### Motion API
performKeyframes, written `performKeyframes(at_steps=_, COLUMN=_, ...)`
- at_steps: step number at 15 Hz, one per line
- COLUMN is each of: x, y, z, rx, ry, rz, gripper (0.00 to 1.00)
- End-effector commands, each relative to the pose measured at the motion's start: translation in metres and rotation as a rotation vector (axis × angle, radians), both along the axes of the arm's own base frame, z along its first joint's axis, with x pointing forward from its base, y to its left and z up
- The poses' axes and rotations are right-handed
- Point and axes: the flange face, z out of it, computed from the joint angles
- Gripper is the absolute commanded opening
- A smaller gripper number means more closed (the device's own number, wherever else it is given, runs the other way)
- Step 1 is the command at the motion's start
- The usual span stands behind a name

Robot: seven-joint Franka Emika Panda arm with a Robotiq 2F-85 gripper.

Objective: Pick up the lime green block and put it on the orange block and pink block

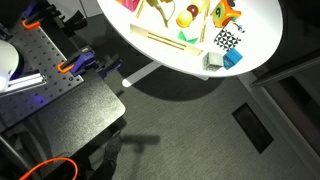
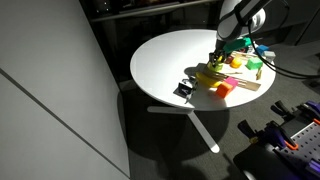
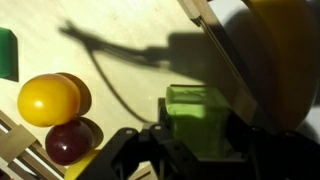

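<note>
A: So, where is the lime block (image 3: 198, 108)?

B: It's between the fingers of the hand (image 3: 200, 150), at the bottom of the wrist view. They sit against both its sides, so I read it as clamped, though the contact itself is dark.

A: Why hold it over the board (image 3: 120, 40)?

B: The hand throws a long shadow across the board. That suggests the block hangs clear of the wood, free to travel. The yellow ball (image 3: 48, 100) lies well off to one side, out of the way.

A: And the orange block and pink block?

B: Neither shows in the wrist view. In both exterior views the toys on the bench (image 2: 165, 60) are clear enough to tell apart. I judge the carry to them comes next.
</note>
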Motion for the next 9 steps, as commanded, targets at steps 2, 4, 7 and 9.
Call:
performKeyframes(at_steps=2, x=-0.007, y=0.013, z=0.035, rx=-0.024, ry=-0.019, rz=-0.014, gripper=0.31)
performKeyframes(at_steps=4, x=-0.011, y=0.021, z=0.046, rx=-0.024, ry=-0.028, rz=-0.007, gripper=0.31)
performKeyframes(at_steps=7, x=-0.02, y=0.03, z=0.063, rx=-0.026, ry=-0.026, rz=0.014, gripper=0.31)
performKeyframes(at_steps=9, x=-0.028, y=0.036, z=0.072, rx=-0.023, ry=-0.005, rz=0.034, gripper=0.31)
